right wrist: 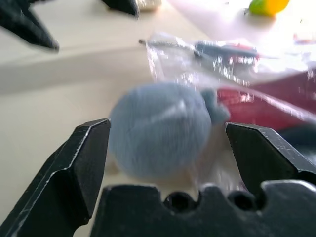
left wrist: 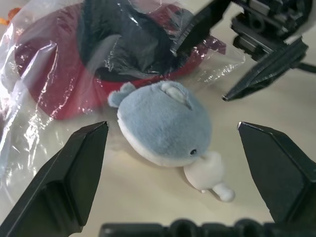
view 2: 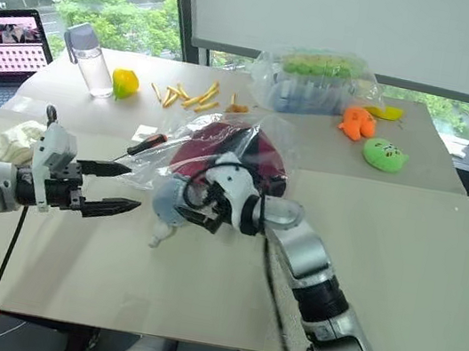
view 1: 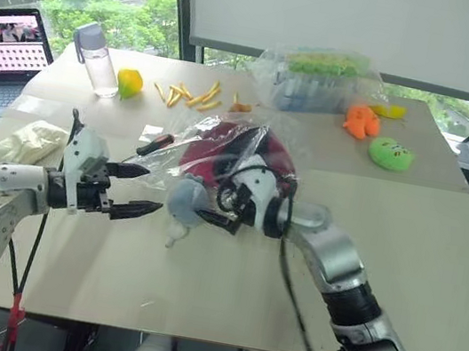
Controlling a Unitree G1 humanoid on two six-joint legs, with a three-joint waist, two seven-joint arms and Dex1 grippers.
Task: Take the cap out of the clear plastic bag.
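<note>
Dark red with a black lining, the cap (view 1: pixel 235 159) lies inside the clear plastic bag (view 1: pixel 221 151) near the middle of the tabletop (view 1: pixel 401 257), the crinkled film draped over it and spreading out to the left. Touching the bag's near edge sits a small grey-blue plush whale (view 1: pixel 183 201) with a white piece at its head end; from my left wrist view it rests just in front of the cap's brim. My right hand (view 1: pixel 220 220) reaches in from the right, its fingers spread wide and holding nothing, on the whale's right side and against the near side of the bag. My left hand (view 1: pixel 136 191) hovers just left of the whale, also wide open and empty, its two black fingers pointing right toward the bag. A black pen-like tool (view 1: pixel 157 144) lies at the bag's left edge. Further left, a crumpled pale cloth (view 1: pixel 31 141) rests on the tabletop. At the far side stand a water bottle (view 1: pixel 97 59), a yellow-green fruit-like thing (view 1: pixel 129 83), scattered yellow sticks (view 1: pixel 187 95), a bagged tray with green filling (view 1: pixel 320 82), an orange plush toy (view 1: pixel 361 121) and a green plush toy (view 1: pixel 390 154). A laptop (view 1: pixel 4 47) sits at the far left.
</note>
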